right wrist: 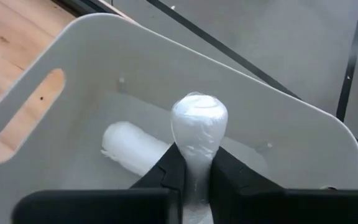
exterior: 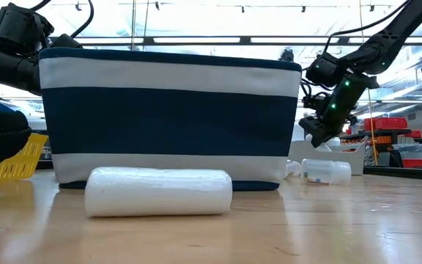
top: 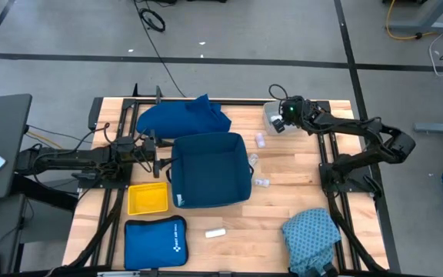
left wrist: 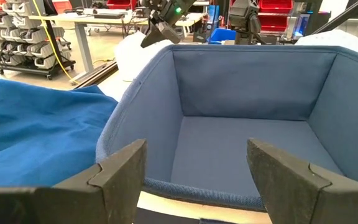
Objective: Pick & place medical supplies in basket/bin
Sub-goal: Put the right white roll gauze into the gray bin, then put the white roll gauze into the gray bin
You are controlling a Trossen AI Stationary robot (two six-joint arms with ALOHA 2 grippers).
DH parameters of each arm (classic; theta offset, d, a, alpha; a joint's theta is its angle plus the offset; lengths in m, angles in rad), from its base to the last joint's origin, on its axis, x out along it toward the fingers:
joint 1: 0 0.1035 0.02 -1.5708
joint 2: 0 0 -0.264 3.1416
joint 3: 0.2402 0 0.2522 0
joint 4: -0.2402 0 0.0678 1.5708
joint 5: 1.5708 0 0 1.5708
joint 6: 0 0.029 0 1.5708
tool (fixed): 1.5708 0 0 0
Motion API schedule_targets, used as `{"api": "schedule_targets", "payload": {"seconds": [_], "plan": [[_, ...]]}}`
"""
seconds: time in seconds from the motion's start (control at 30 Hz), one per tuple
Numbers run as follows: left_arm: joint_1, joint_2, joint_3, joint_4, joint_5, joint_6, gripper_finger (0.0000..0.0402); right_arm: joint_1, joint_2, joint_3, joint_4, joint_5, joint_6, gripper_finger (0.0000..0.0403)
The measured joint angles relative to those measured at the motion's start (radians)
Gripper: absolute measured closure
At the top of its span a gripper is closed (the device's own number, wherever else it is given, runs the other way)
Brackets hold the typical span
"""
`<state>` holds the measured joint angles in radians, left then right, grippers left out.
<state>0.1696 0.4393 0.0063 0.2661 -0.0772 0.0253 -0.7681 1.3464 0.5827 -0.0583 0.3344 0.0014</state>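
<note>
A white roll [right wrist: 197, 121] sits in my shut right gripper [right wrist: 196, 158], which hovers over a small white bin [top: 270, 112] at the table's far right. A second white roll [right wrist: 129, 152] lies on that bin's floor. My left gripper [left wrist: 196, 155] is open and waits at the left wall of the dark-blue basket [top: 210, 171]. A third white roll [top: 215, 232] lies on the table near the basket, and clear vials [top: 259, 140] lie to its right. The dark-blue cloth [top: 183, 117] lies behind the basket, and the teal speckled cloth [top: 311, 231] lies near right. My right gripper pinches the white roll between its two fingers [right wrist: 169, 171]. The roll lies along the fingers, and its rounded free end [right wrist: 199, 112] sticks out past the fingertips. The fingers slant down from above into the white bin. The roll is lifted clear of the bin's floor.
A yellow tray [top: 147, 198] and a flat bright-blue zip pouch [top: 154, 241] lie near left. More vials [top: 261, 182] lie between the basket and the right arm's base. In the low view the roll [exterior: 158, 192] lies in front of the basket [exterior: 171, 117].
</note>
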Motion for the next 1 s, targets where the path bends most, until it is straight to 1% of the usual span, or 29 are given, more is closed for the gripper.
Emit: {"api": "schedule_targets", "payload": {"seconds": [0.2, 0.27, 0.33, 0.43, 0.67, 0.87, 1.0], "plan": [[0.000, 0.000, 0.000, 0.000, 0.000, 0.000, 0.0122, 0.000, 0.000, 0.000, 0.001, -0.008, -0.017, 0.0253], [0.000, 0.000, 0.000, 0.000, 0.000, 0.000, 0.0122, 0.000, 0.000, 0.000, 0.001, -0.018, -0.017, 0.0229], [0.000, 0.000, 0.000, 0.000, 0.000, 0.000, 0.0122, 0.000, 0.000, 0.000, 0.001, -0.018, -0.017, 0.0214], [0.000, 0.000, 0.000, 0.000, 0.000, 0.006, 0.0122, 0.000, 0.000, 0.000, 0.003, -0.018, -0.016, 0.0207], [0.000, 0.000, 0.000, 0.000, 0.000, 0.010, 0.0122, 0.020, 0.000, 0.000, 0.075, -0.016, -0.037, 0.0213], [0.000, 0.000, 0.000, 0.000, 0.000, 0.012, 0.0122, 0.085, -0.003, 0.000, 0.155, -0.016, -0.110, 0.0213], [0.000, 0.000, 0.000, 0.000, 0.000, 0.012, 0.0122, 0.149, -0.038, 0.000, 0.197, -0.006, -0.161, 0.0213]]}}
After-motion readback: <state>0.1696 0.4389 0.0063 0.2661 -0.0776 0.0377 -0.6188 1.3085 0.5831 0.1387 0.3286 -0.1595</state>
